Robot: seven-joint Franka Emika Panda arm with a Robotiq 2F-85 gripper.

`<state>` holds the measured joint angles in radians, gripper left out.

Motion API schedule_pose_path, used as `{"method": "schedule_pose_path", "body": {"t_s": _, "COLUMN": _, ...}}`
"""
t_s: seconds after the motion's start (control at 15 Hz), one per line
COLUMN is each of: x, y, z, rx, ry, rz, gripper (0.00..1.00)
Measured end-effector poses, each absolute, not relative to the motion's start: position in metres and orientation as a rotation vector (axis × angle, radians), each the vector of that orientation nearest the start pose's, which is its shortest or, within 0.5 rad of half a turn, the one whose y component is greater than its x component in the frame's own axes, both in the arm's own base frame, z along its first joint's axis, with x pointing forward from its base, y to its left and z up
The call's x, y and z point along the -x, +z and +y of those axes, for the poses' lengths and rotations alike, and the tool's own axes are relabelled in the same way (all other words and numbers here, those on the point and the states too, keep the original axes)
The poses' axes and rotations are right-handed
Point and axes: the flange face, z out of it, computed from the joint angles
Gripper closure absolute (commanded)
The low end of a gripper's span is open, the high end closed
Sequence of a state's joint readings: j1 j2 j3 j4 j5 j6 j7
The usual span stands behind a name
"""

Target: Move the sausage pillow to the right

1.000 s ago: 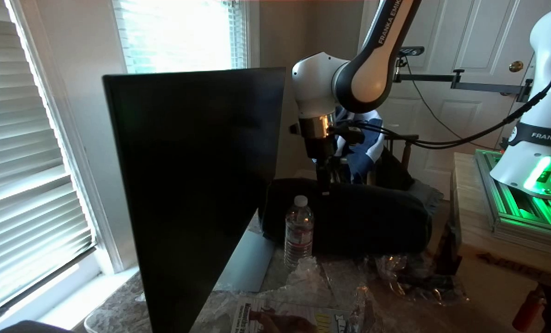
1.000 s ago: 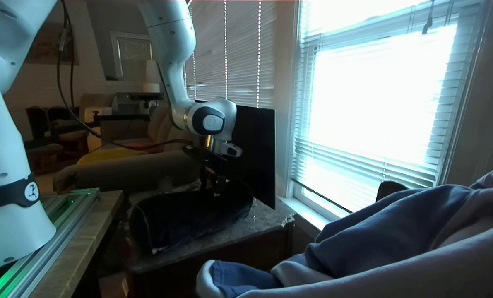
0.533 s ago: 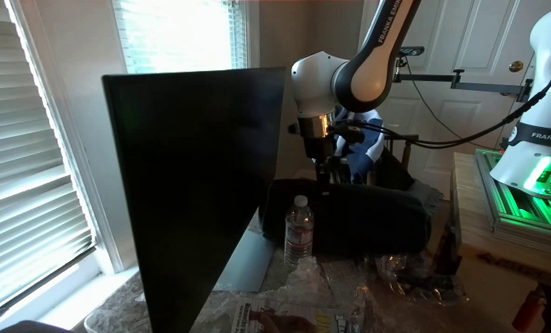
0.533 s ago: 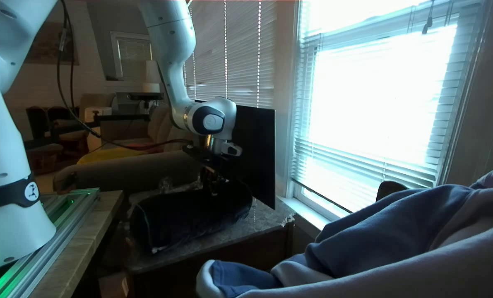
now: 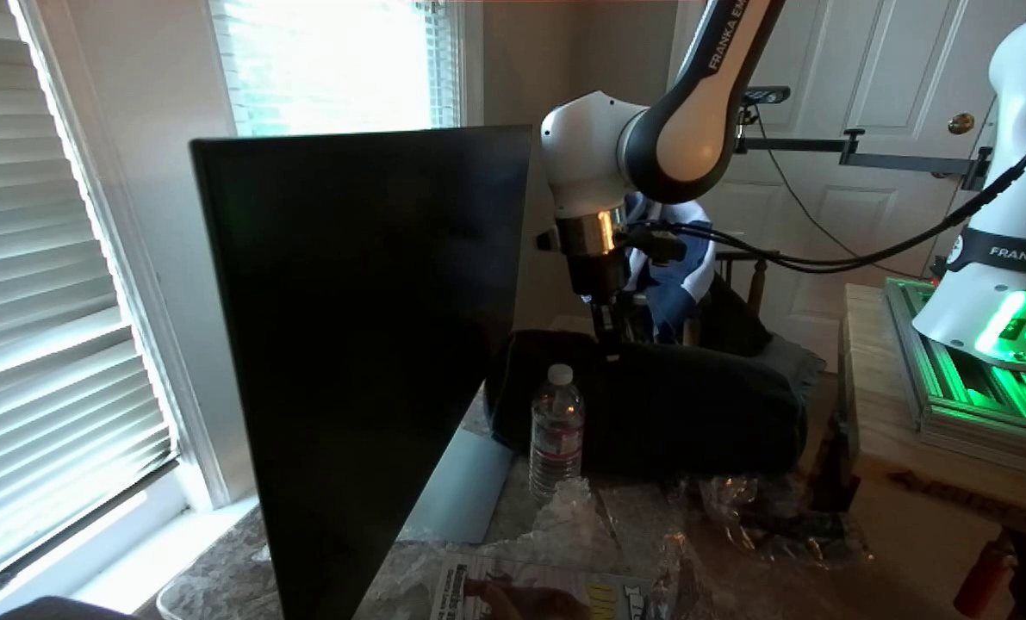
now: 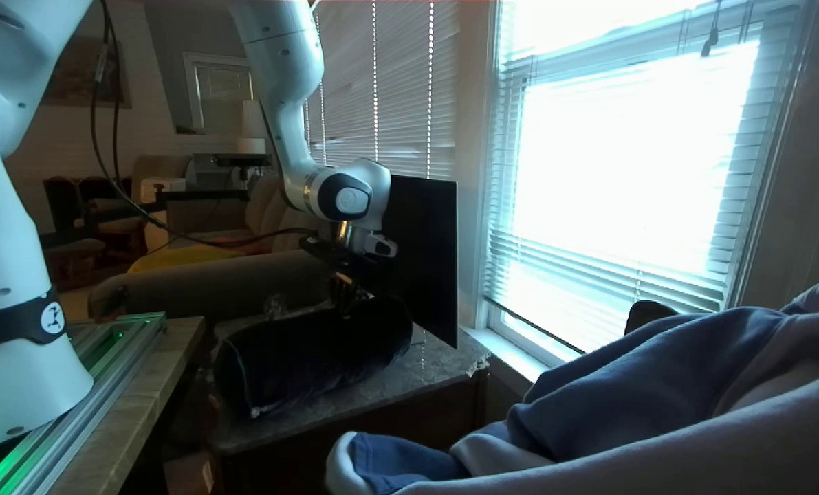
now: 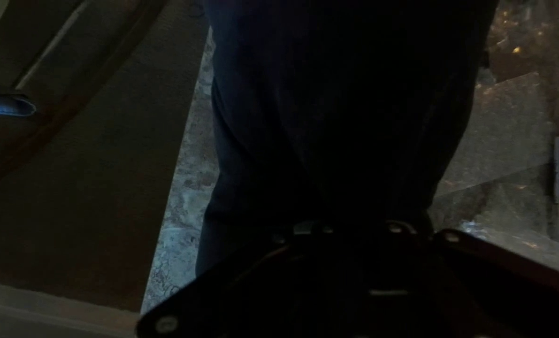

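Your gripper [image 7: 354, 230] is closed on the pillow [image 5: 693, 413], its fingers [image 7: 305, 228] pinching the cloth along the top, somewhat nearer the end by the screen [image 5: 357, 344] than the end by your base [image 6: 17, 385]. In the wrist view you can see soft creases running toward the fingers, where the dark fabric narrows.

The pillow is a plump, near-black cylinder with a dull surface; a pale line trims its round end in an exterior view. It lies lengthwise on the table [image 6: 443, 371], whose top is mottled grey, like stone. Your arm [image 5: 693, 129], smooth white shell with black bands, comes down over it, the wrist close to upright.

Just beside the pillow stands the bottle [image 5: 556, 439], upright, ribbed clear plastic under a white cap; you cannot tell whether they touch. The screen is a flat black slab, with a smooth grey panel [image 5: 461, 491] lying near its lower edge. Crinkled clear wrap [image 5: 556, 521] spreads next to the bottle, and a flat printed item [image 5: 538, 594] lies close by. Well apart from the pillow, you have a soft blue-and-white blanket [image 6: 608, 399] in thick folds.
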<state>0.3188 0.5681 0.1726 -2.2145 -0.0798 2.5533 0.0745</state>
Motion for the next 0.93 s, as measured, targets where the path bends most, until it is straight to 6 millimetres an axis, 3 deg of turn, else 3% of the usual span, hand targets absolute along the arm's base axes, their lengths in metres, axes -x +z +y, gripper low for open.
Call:
{"method": "schedule_pose_path", "body": {"t_s": 0.47, "x": -0.432, "y": 0.111, "z": 0.236, "rx": 2.954, "ry": 0.47, "rz": -0.73, "gripper": 0.97}}
{"method": "schedule_pose_path", "body": {"t_s": 0.93, "x": -0.42, "y": 0.156, "z": 0.216, "rx": 2.862, "ry": 0.448, "rz": -0.71, "gripper": 0.97}}
